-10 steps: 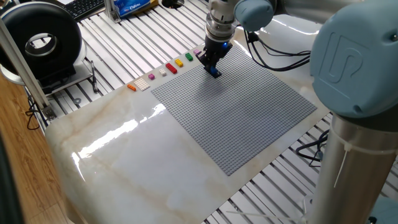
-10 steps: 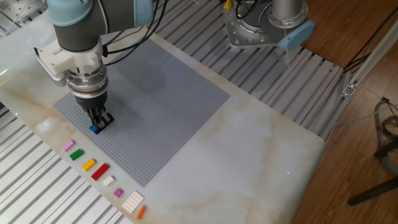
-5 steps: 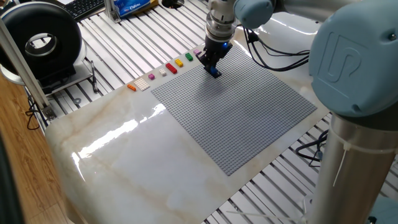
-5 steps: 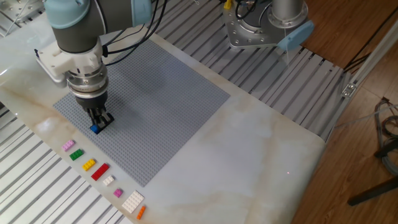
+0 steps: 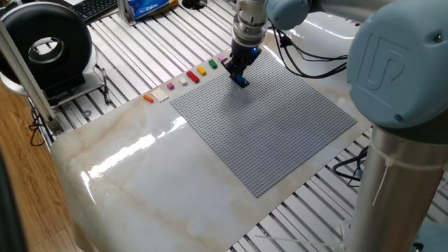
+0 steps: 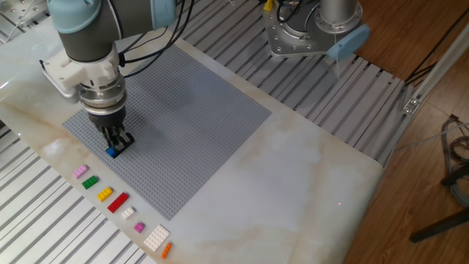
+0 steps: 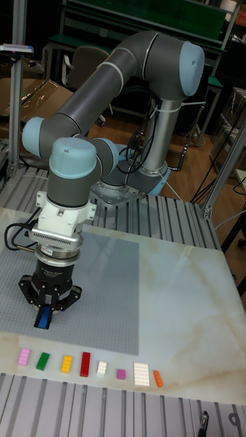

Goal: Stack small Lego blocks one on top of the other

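Blue Lego block (image 6: 112, 152) sits pinched in the gripper (image 6: 115, 144) jaws, low on the grey baseplate (image 6: 190, 117), probably so its studs seat squarely.

Bright, even overhead light, white glare on the glossy marble tabletop (image 5: 133, 150), sharp focus, soft shadows.

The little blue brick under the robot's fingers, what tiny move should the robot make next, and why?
Probably press straight down a little more, then open. The small blue studded Lego brick sits between the black fingers of the gripper, low on the large grey studded baseplate. Whether it is fully seated, or rests on another brick, is too small to tell.
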Tool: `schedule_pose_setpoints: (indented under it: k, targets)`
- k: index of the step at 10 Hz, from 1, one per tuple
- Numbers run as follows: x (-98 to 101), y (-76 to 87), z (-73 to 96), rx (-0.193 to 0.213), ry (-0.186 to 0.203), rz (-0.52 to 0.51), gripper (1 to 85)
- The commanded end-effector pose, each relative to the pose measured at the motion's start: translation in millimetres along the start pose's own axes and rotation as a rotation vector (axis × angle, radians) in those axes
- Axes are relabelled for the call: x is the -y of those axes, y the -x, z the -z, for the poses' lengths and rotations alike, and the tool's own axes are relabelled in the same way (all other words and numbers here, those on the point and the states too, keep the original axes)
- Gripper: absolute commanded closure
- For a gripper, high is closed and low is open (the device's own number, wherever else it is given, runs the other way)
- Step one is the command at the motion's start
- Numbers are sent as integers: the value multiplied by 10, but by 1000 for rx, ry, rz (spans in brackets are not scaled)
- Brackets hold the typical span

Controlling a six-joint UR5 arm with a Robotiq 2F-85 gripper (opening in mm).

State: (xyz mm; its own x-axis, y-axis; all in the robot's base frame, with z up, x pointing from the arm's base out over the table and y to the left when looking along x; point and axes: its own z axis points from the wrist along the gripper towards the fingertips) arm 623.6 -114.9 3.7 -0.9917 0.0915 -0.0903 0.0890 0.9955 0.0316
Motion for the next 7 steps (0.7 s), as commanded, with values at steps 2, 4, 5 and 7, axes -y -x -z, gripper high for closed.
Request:
schedule_pose_setpoints:
  k: [2,4,5,7]
  targets:
    - [-25,-41,63,-27,38,-1,630]
    - [0,-5,59,-13,22,6,630]
    - [23,24,53,-3,13,10,630]
    - [50,6,59,-13,-4,18,610]
